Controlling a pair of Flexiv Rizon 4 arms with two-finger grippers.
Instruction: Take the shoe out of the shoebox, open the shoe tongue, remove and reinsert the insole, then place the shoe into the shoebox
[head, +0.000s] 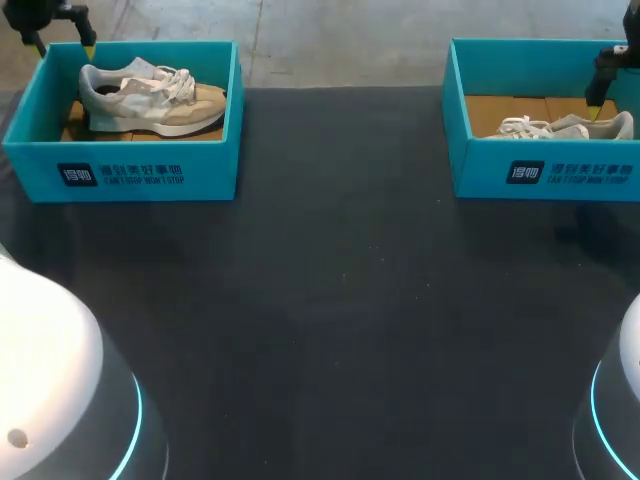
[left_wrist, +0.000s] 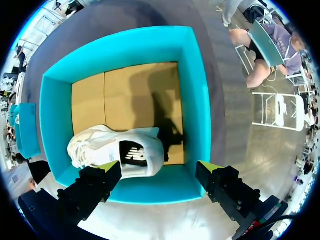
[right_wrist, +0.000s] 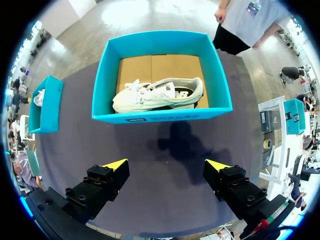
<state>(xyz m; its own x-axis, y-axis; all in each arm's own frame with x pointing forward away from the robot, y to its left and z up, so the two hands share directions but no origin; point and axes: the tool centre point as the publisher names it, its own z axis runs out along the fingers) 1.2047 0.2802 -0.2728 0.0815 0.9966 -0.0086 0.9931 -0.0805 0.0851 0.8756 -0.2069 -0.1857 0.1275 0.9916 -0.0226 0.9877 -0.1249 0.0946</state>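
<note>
Shoes lie in both boxes in the head view: the left shoe (head: 150, 98) inside the left shoebox (head: 215, 165), the right shoe (head: 565, 127) inside the right shoebox (head: 470, 150). Nothing looks started, so you have every step ahead of you.

In the left wrist view, your left gripper (left_wrist: 160, 167) hangs above its box's near wall, jaws spread wide and holding nothing. The left shoe sits just ahead, nearer one finger.

In the right wrist view, your right gripper (right_wrist: 166, 165) hovers over the tabletop (right_wrist: 150, 150), jaws equally wide and empty, with the right shoe well ahead.
</note>
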